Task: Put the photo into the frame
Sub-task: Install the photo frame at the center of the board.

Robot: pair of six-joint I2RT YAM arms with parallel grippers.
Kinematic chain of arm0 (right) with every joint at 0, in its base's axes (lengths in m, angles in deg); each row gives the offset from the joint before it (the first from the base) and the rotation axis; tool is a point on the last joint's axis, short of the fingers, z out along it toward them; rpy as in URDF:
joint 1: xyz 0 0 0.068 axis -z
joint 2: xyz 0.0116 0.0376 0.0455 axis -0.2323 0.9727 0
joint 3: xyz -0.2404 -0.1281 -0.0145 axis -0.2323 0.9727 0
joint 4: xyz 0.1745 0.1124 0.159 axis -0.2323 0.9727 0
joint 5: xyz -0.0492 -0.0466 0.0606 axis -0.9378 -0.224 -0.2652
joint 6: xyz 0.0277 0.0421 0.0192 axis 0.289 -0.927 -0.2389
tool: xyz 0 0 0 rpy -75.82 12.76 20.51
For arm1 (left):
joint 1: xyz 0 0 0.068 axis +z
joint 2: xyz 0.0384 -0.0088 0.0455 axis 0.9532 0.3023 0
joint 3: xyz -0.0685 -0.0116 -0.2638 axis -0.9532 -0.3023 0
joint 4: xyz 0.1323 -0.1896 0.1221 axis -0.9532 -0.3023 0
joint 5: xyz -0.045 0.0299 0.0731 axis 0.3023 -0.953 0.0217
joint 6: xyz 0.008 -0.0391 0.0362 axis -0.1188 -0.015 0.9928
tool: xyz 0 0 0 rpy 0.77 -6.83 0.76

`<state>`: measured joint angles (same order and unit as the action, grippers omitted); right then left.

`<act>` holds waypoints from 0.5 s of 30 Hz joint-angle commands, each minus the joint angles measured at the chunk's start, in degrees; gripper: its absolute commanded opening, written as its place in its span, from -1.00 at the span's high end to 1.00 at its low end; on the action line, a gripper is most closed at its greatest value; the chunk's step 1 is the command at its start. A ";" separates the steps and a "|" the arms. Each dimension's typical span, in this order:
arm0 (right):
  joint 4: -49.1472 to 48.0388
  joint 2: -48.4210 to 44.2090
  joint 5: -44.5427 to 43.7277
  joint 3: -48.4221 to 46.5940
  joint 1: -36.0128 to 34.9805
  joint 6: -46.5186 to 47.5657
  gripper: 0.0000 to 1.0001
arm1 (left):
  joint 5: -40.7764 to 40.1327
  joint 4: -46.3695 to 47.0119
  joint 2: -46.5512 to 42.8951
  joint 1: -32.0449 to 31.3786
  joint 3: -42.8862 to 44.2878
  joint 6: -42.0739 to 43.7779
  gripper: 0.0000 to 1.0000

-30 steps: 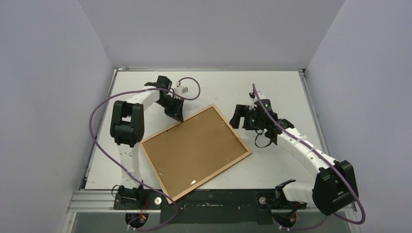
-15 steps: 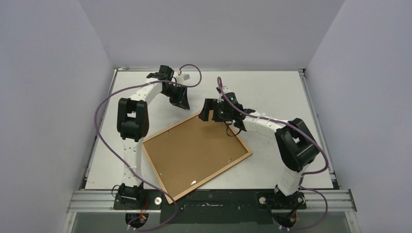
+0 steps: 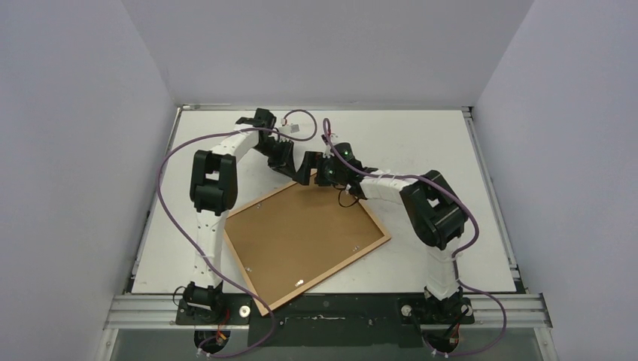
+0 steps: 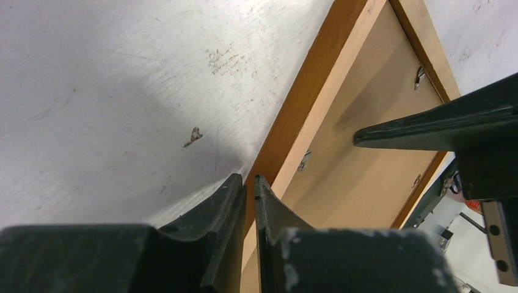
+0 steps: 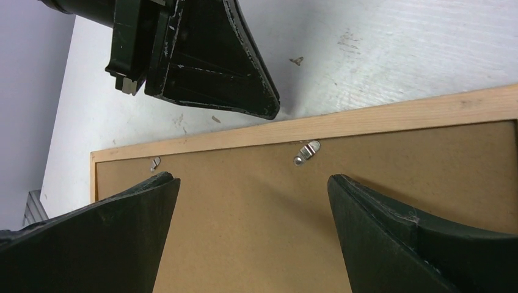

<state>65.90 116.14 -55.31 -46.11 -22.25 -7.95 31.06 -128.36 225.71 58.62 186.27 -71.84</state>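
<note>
A robot lab cell — bare walls (image 3: 323,53) boxing a white table (image 3: 436,135).

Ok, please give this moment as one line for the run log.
left gripper: shut, at frame edge | right gripper: open, over backing board | photo: not visible

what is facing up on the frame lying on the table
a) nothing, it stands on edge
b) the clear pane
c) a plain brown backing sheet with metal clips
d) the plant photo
c: the frame lies flat, its brown backing sheet facing up, with small metal clips along the wooden rim.
</note>
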 commanded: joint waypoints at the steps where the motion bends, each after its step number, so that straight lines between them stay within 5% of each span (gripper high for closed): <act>1: -4.03 2.08 1.46 -4.00 -1.32 -0.01 -0.96 | 1.55 -0.62 -0.78 0.01 1.39 1.24 0.82; 15: -4.45 5.19 1.87 -4.26 -1.63 -0.67 -0.96 | 2.52 0.41 -1.09 -0.05 0.32 1.16 0.85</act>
<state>64.59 120.22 -54.20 -48.60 -23.69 -8.21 31.41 -128.58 225.71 58.62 186.25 -71.25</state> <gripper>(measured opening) 0.978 0.082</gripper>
